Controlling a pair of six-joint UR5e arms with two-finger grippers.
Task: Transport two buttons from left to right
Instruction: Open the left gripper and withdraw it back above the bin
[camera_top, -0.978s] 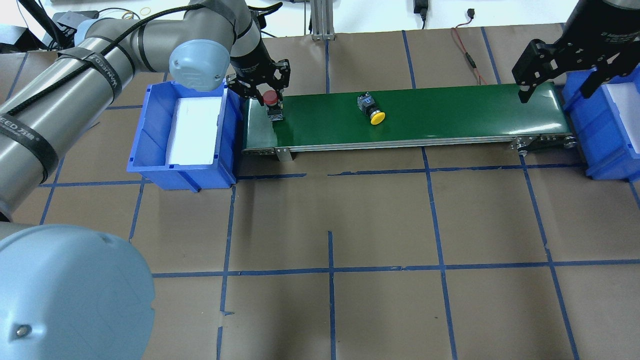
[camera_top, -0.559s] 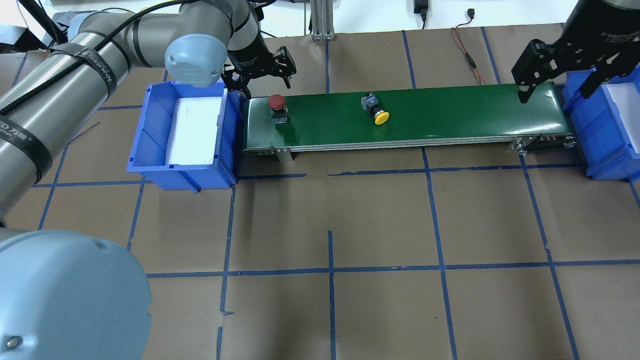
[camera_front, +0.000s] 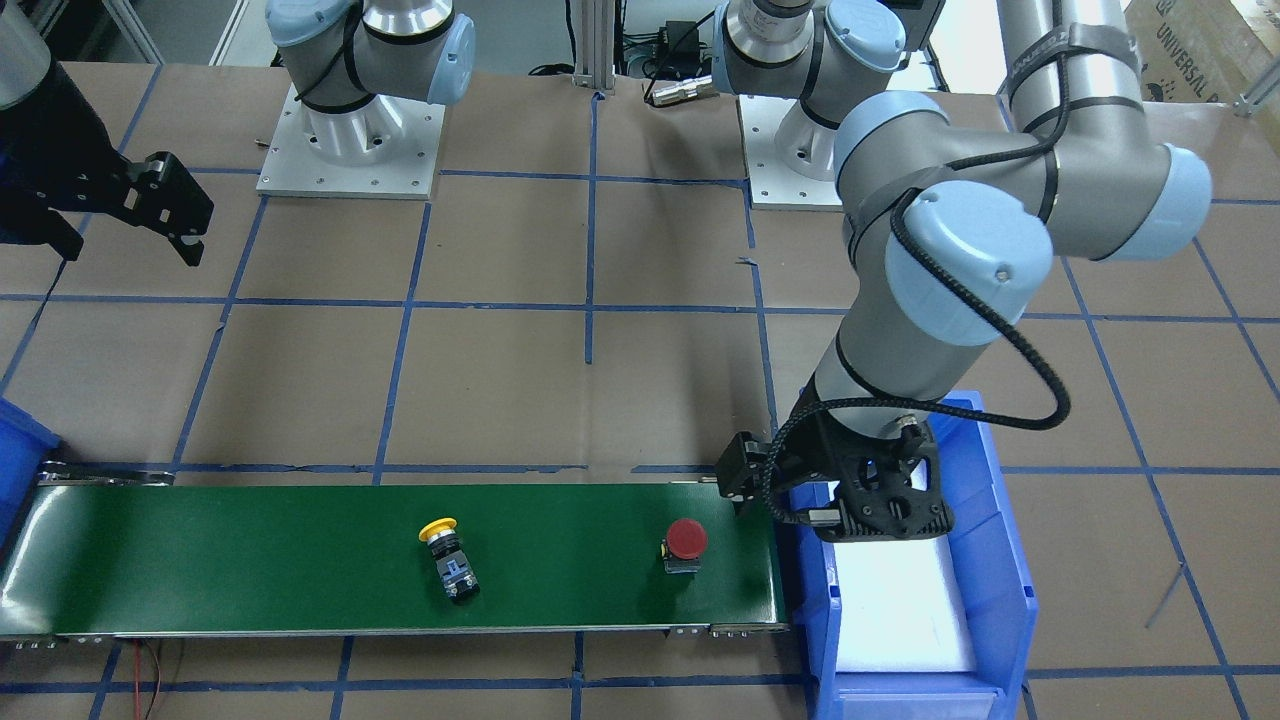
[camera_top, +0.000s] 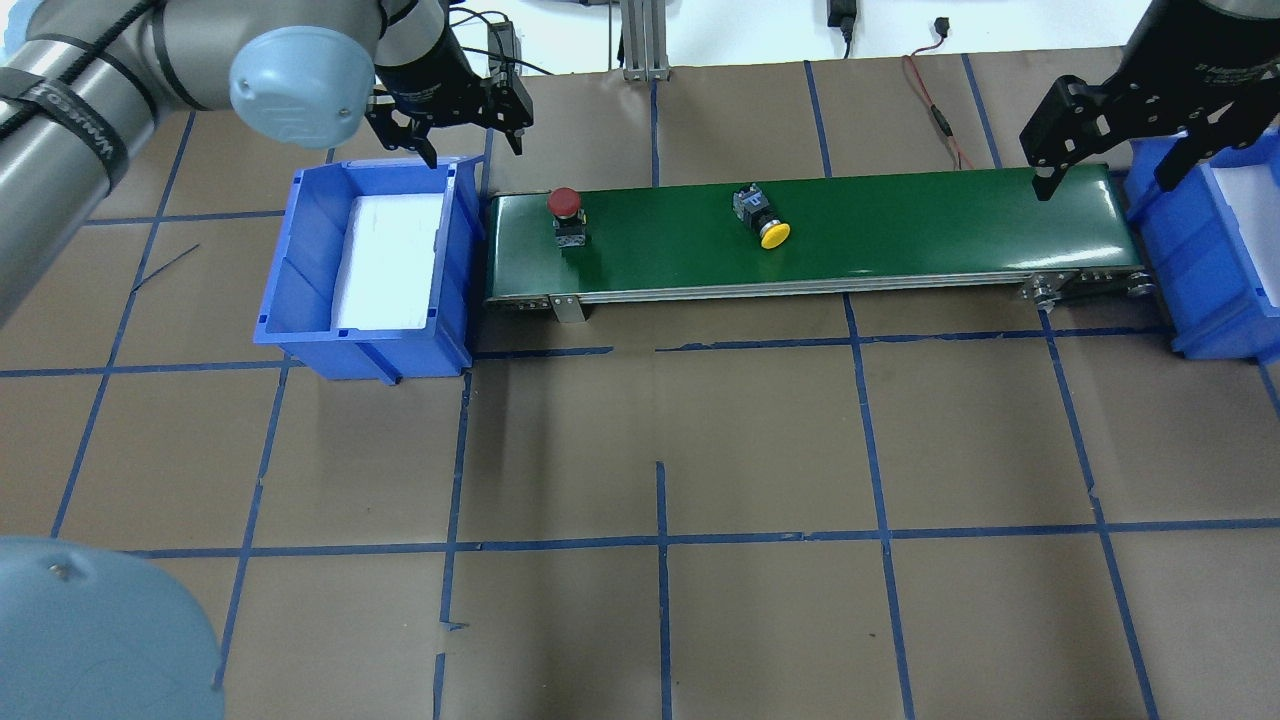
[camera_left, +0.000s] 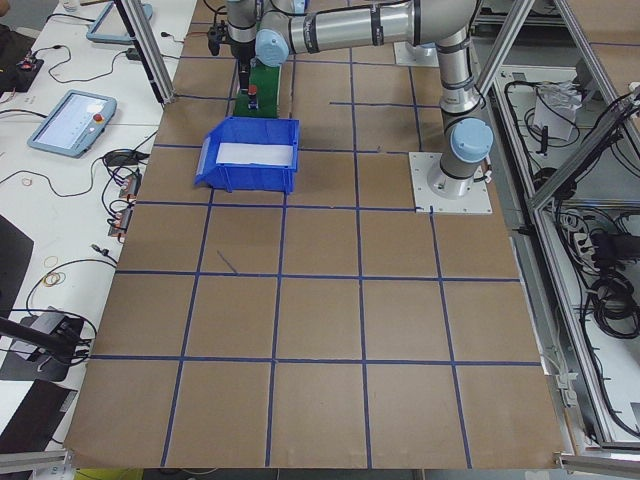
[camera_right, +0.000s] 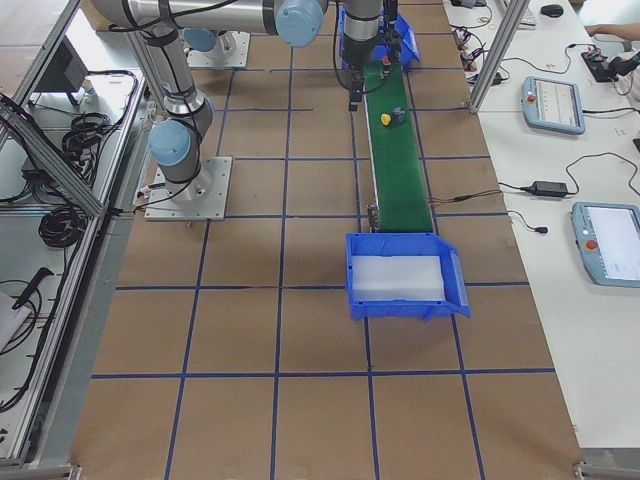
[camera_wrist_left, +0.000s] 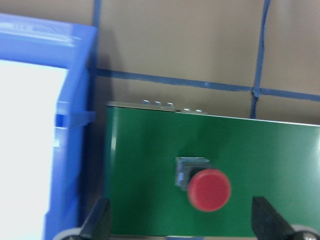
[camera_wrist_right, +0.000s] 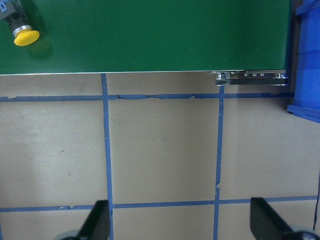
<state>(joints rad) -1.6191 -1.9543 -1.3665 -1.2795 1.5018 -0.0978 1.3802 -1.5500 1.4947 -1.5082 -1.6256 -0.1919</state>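
Both buttons rest on the green conveyor belt (camera_top: 920, 225). The red button (camera_top: 565, 207) (camera_front: 687, 540) (camera_wrist_left: 209, 189) stands near the belt's left end with its cap up. The yellow button (camera_top: 766, 220) (camera_front: 447, 553) (camera_wrist_right: 24, 35) lies on its side around mid-belt. My left gripper (camera_top: 470, 135) (camera_front: 820, 495) hangs open and empty above the far corner of the left blue bin (camera_top: 300, 270), up and to the left of the red button. Over the belt's right end my right gripper (camera_top: 1105, 170) (camera_front: 115, 230) stays open with nothing in it.
The left bin holds a white foam pad (camera_top: 390, 260). A second blue bin (camera_top: 1180, 260) sits past the belt's right end. Brown paper with blue tape lines (camera_top: 660, 540) covers the table. Cables (camera_top: 935, 100) lie beyond the belt.
My left gripper let go of the red button, then rose and drew back to the left over the bin. Both buttons shifted rightward along the belt. The right gripper barely moved.
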